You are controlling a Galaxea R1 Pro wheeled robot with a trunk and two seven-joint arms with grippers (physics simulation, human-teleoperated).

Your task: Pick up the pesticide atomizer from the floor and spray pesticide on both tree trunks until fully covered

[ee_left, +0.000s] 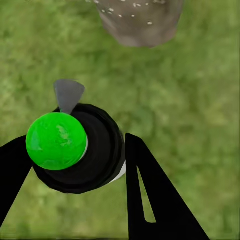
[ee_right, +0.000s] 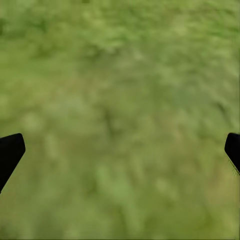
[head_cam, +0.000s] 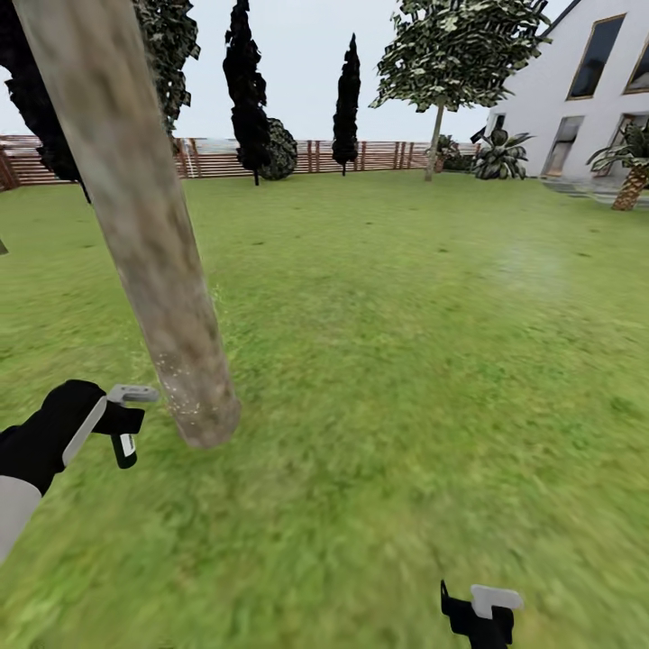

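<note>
The near tree trunk (head_cam: 144,225), thick and mottled beige-grey, leans across the left of the head view and meets the grass floor (head_cam: 379,361) at its base. Pale specks dot its lowest part (ee_left: 135,15). Just left of that base, my left gripper (head_cam: 126,431) is shut on the pesticide atomizer (head_cam: 132,395). In the left wrist view the atomizer (ee_left: 75,150) has a black body, a bright green cap and a grey nozzle tip aimed toward the trunk. A second tree (head_cam: 436,135) stands far off by the fence. My right gripper (head_cam: 482,617) hangs open over grass (ee_right: 120,125).
A brown slatted fence (head_cam: 379,155) closes the lawn at the back, with dark conifers (head_cam: 346,99) and a shrub before it. A white house (head_cam: 586,90) and a short palm (head_cam: 631,185) stand at the far right. Open grass spreads to the right of the trunk.
</note>
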